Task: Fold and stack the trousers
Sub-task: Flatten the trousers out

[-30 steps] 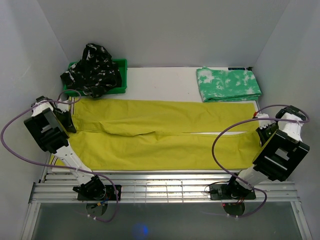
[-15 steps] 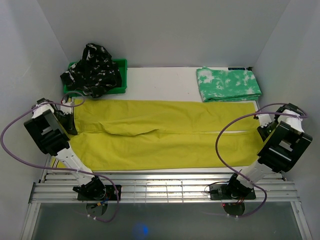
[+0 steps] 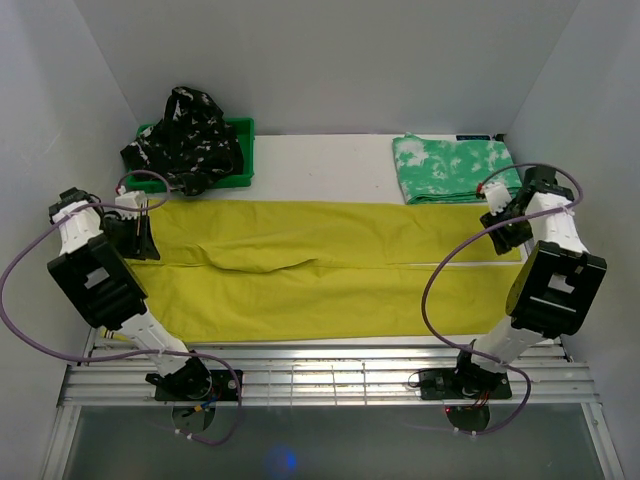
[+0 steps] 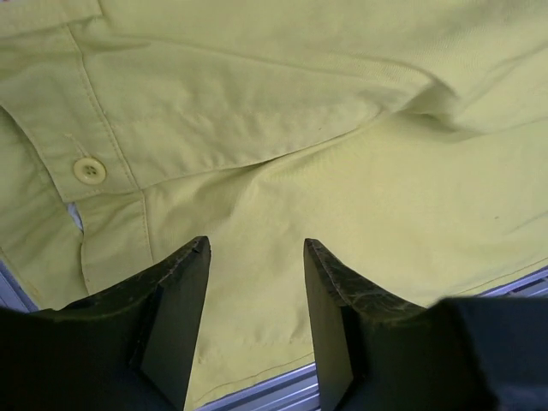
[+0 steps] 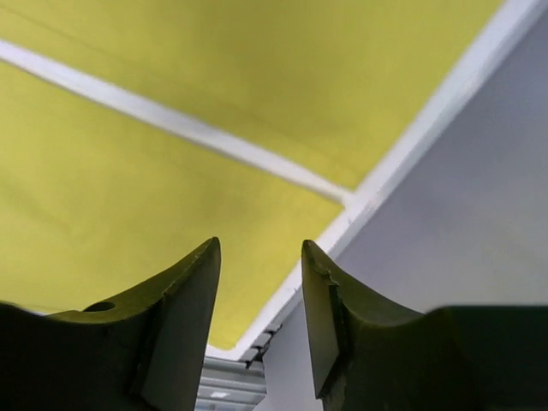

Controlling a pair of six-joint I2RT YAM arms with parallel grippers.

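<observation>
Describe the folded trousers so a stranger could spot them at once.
Go to the far right corner of the white table. The trousers there are a neat folded rectangle, mottled green and white; the yellow pair lies spread flat, the black pair heaped.

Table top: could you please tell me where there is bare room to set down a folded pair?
Bare white table lies at the far edge, between the green bin and the green-and-white pair. The yellow trousers cover the middle and near part.
</observation>
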